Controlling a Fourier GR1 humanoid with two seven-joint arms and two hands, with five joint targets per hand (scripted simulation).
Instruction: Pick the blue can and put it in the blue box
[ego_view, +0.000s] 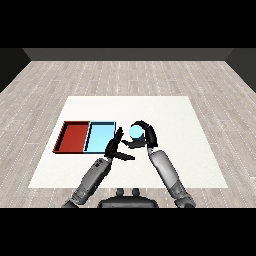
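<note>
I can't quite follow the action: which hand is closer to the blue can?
The right hand: its fingers curl round the blue can. The left hand sits apart, lower and to the can's left, beside the light blue tray.

1. The desk (165, 150) has a white, matt, faintly speckled top.
2. The floor (125, 75) looks like pale grey wood planks.
3. The red tray (64, 136) and light blue tray (100, 134) look smooth, like plastic.
4. The forearms look like smooth grey metal.
</note>
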